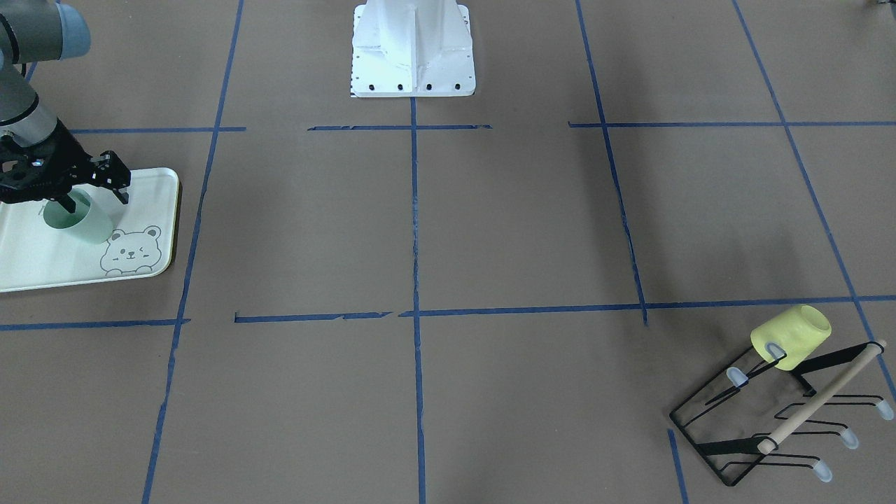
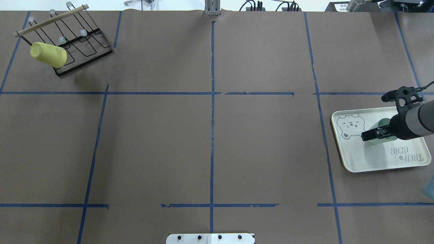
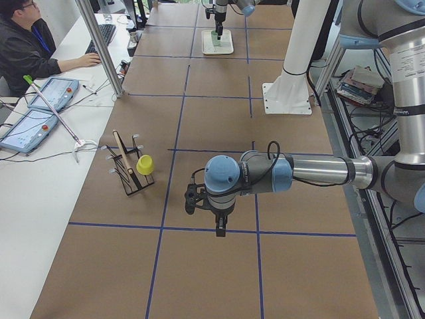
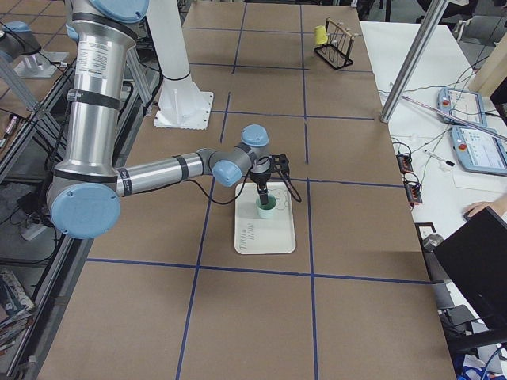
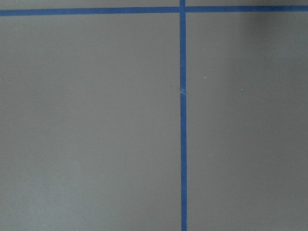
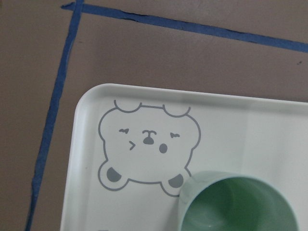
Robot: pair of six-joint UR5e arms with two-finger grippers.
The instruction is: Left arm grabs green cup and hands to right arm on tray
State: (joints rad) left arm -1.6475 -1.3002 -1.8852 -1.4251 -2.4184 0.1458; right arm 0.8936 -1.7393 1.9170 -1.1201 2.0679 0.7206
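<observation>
The green cup [image 1: 84,224] stands upright on the tray [image 1: 42,266] at the robot's right end of the table. My right gripper [image 1: 94,199] is over the cup with its fingers spread: one finger reaches into the cup's mouth, the other hangs outside the wall. The cup [image 2: 383,122] and tray [image 2: 373,159] also show overhead, and the cup [image 6: 240,207] shows beside the bear drawing in the right wrist view. My left gripper [image 3: 219,229] hangs over bare table, far from the cup, and shows only in the left side view, so I cannot tell its state.
A pale yellow cup [image 1: 791,336] hangs on a black wire rack [image 1: 770,427] with a wooden bar at the robot's far left corner. The white post stands at the table's middle edge. Blue tape lines cross the brown surface.
</observation>
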